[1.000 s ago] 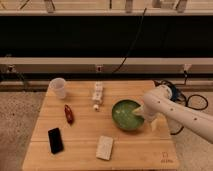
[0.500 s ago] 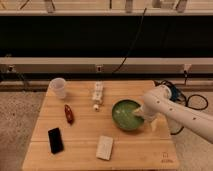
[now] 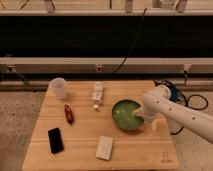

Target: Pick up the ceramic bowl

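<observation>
camera view | tool [image 3: 140,114] at right rim of ceramic bowl [image 3: 122,117] | tool state: open

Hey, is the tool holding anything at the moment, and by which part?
No, it is holding nothing. The tool is at the right rim of the bowl, but no grip can be seen.

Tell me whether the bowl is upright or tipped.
Upright: the bowl sits on the table with its green inside facing up. The hand is at its rim.
</observation>
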